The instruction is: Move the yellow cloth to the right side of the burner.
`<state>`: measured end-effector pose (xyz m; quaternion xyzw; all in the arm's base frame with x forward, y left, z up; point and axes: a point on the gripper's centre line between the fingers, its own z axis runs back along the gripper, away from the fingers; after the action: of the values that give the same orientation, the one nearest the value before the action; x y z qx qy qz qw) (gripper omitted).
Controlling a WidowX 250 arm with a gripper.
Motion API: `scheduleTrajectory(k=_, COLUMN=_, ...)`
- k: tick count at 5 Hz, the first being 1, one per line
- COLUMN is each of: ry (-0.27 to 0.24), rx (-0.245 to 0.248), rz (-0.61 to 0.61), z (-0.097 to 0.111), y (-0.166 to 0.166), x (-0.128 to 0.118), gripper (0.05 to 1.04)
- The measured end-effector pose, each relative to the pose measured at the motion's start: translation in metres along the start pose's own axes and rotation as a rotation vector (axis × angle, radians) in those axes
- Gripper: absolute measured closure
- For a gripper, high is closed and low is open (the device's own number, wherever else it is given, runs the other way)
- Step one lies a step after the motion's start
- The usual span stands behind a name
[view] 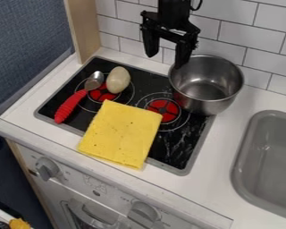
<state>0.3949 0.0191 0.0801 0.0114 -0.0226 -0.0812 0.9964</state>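
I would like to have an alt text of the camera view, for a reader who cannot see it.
A yellow cloth lies over the front part of a black stovetop, overhanging its front edge. Behind it sit a red-handled spoon, an egg-shaped object and, to the right, a metal pot; an open black pincer hangs near the pot.

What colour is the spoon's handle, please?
The handle is red, seen best in the camera view.
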Motion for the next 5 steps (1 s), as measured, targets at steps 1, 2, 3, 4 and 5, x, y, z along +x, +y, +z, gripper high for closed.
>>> scheduleTrajectory(k=1, ry=0.036, rx=-0.008, rz=0.001, z=-0.015, y=-0.001, x=-0.005, gripper=0.081)
scheduleTrajectory(k=2, ry=0.055, rx=-0.007, rz=-0.022, z=-0.022, y=-0.006, x=-0.031, gripper=0.081)
scheduleTrajectory(k=3, ry=-0.021, rx=0.025, rz=-0.016, z=0.001, y=-0.005, x=-0.054, gripper=0.081)
scheduleTrajectory(k=4, ry=-0.122, rx=0.016, rz=0.045, z=0.021, y=0.012, x=-0.096, gripper=0.082)
scheduleTrajectory(k=5, ry=-0.111, rx=-0.014, rz=0.07, z=0.004, y=0.012, x=-0.111, gripper=0.082)
